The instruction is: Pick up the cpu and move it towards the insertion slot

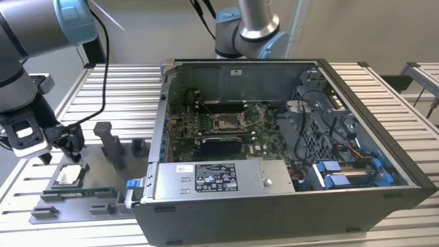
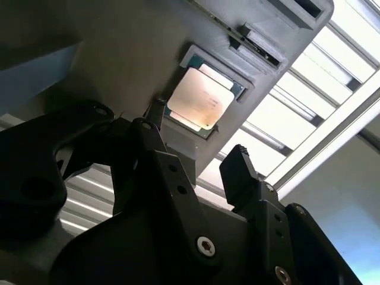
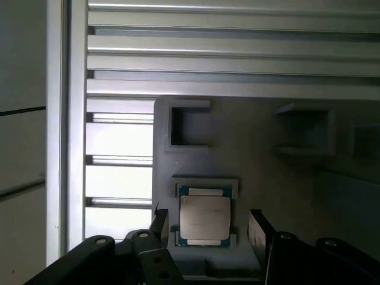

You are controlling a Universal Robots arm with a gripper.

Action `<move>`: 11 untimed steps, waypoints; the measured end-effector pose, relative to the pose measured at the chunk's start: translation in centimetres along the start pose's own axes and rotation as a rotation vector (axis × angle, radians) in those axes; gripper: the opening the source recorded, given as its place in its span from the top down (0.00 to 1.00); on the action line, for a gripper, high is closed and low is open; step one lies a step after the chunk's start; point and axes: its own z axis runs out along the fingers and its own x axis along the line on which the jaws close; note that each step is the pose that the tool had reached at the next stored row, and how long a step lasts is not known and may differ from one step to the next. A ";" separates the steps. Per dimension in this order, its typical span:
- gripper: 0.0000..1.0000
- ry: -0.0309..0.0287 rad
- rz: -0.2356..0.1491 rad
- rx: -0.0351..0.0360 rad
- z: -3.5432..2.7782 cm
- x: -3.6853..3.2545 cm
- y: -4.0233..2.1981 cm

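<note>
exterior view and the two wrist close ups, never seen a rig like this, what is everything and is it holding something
The exterior view looks from outside at a robot arm over a slatted metal table. Its gripper, a two-fingered claw, hangs above a grey holder tray beside an open computer case. Both wrist views come from cameras riding on the arm, looking past its dark fingers. The silvery square in the tray is the cpu; the fingers stand open on either side of it, holding nothing. The insertion slot is the shiny square socket inside the case.
</note>
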 end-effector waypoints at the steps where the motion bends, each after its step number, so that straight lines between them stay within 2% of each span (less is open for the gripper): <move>1: 0.00 0.0000 0.000 0.0000 0.18 0.01 -0.07; 11: 0.00 0.0000 0.000 0.0000 2.00 0.06 -0.39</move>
